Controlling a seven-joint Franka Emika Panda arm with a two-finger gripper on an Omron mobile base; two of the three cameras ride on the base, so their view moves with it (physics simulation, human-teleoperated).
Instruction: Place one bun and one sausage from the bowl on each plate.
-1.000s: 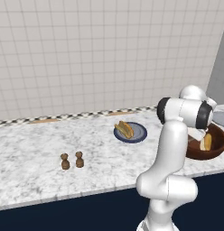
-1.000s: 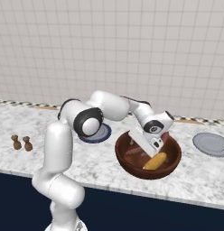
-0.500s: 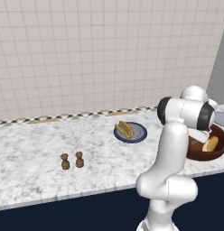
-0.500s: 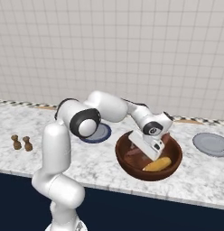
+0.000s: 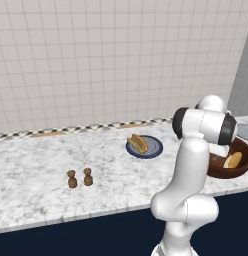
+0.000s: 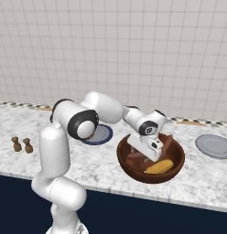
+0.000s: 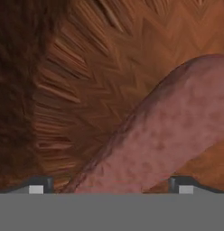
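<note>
where white tiles back the marble counter (image 5: 41, 170), claw (image 6: 147, 153) spread apart in wooden bowl (image 6: 177, 164), over sausage (image 7: 168, 135)

White arm stretched forward and low — tool (image 6: 145, 155) tipped downward, jaws spread wide
</note>
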